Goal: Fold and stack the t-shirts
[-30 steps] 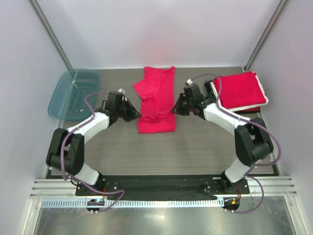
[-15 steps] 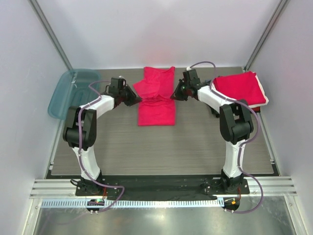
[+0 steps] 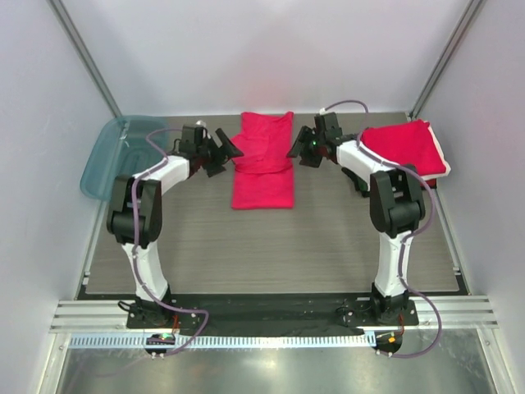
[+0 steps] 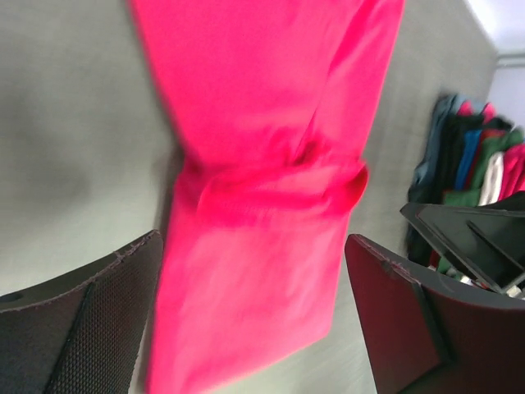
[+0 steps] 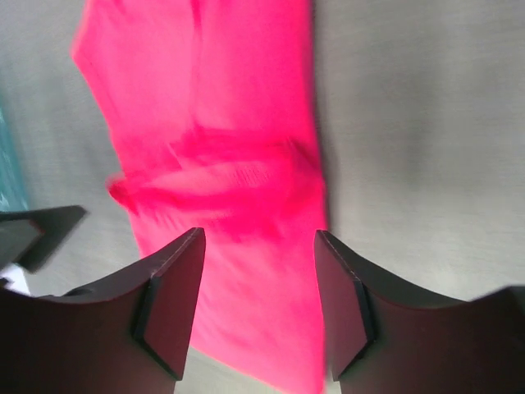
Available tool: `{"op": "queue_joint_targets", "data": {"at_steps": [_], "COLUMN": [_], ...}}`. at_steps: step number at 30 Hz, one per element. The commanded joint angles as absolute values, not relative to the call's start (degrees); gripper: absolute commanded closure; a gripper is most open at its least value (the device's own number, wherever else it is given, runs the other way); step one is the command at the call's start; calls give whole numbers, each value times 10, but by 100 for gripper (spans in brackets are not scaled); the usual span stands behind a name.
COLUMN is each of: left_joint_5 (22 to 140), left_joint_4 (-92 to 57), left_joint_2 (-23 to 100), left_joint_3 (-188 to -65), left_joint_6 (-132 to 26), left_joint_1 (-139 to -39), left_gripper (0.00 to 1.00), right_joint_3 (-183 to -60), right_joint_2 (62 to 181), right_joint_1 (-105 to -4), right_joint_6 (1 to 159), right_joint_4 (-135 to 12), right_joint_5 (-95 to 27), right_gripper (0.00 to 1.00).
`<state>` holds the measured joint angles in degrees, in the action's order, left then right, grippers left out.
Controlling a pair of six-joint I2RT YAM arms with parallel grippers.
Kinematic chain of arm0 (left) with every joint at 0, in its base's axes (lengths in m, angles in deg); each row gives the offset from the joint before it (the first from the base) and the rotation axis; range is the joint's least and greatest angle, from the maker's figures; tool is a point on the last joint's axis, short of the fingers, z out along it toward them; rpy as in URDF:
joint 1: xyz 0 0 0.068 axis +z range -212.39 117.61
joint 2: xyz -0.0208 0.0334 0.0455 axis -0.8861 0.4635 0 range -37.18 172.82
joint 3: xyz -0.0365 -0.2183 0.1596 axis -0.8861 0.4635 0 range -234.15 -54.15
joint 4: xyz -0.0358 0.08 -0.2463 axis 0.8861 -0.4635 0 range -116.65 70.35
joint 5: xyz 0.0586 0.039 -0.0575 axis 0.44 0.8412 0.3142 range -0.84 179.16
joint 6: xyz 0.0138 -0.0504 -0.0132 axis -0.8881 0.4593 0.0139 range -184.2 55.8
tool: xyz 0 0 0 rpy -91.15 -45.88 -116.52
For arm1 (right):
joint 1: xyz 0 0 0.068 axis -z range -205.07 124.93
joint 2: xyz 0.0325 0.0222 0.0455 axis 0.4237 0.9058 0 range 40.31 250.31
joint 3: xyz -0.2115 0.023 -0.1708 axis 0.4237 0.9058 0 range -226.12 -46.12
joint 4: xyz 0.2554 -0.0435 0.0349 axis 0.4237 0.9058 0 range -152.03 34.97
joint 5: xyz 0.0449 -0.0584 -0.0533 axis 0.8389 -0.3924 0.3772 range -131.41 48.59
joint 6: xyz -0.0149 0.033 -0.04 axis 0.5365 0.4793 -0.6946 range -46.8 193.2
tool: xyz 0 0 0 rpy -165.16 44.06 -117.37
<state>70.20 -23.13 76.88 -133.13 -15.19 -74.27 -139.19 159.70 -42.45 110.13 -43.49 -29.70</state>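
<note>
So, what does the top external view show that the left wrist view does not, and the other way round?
Only the top external view shows the teal tray at the table's left edge, and the left arm and right arm down to their bases. Only the left wrist view shows the side of the stack of folded t-shirts, with dark, green, red and white layers. Both show the red t-shirt lying folded on the table, and the left gripper open, holding nothing.

Bright even light, motion-blurred wrist views
</note>
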Motion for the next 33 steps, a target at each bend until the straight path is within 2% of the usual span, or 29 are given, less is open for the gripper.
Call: {"op": "queue_joint_targets", "data": {"at_steps": [1,3,6,12,15,24,33], "left_joint_5": [720,718,725,720,711,685,665], "left_joint_4": [-225,-222,-215,-205,-199,-169,-119], "left_joint_2": [664,643,598,540,533,568,593], "left_joint_3": [-1262,-1224,-1135,-1049,-1012,-1015,-996], "left_joint_6": [-186,-188,-197,-196,-192,-162,-137], "left_joint_1": [-744,-750,-771,-793,-794,-794,-794], "left_gripper": [8,11,12,16,21,40,45], "right_joint_3": [-1286,-1195,-1106,-1009,-1001,-1006,-988], "right_joint_2": [1496,1442,1393,1356,1365,1419,1455], "right_joint_1": [-428,-428,-435,-444,-444,-444,-446], "right_joint_6": [1084,1092,1093,1098,1098,1139,1158], "right_joint_4": [-481,-513,-548,-576,-586,-639,-680], "right_joint_5": [-265,-236,-210,-169,-173,-142,-141], "right_gripper": [41,45,41,43,47,54,59]}}
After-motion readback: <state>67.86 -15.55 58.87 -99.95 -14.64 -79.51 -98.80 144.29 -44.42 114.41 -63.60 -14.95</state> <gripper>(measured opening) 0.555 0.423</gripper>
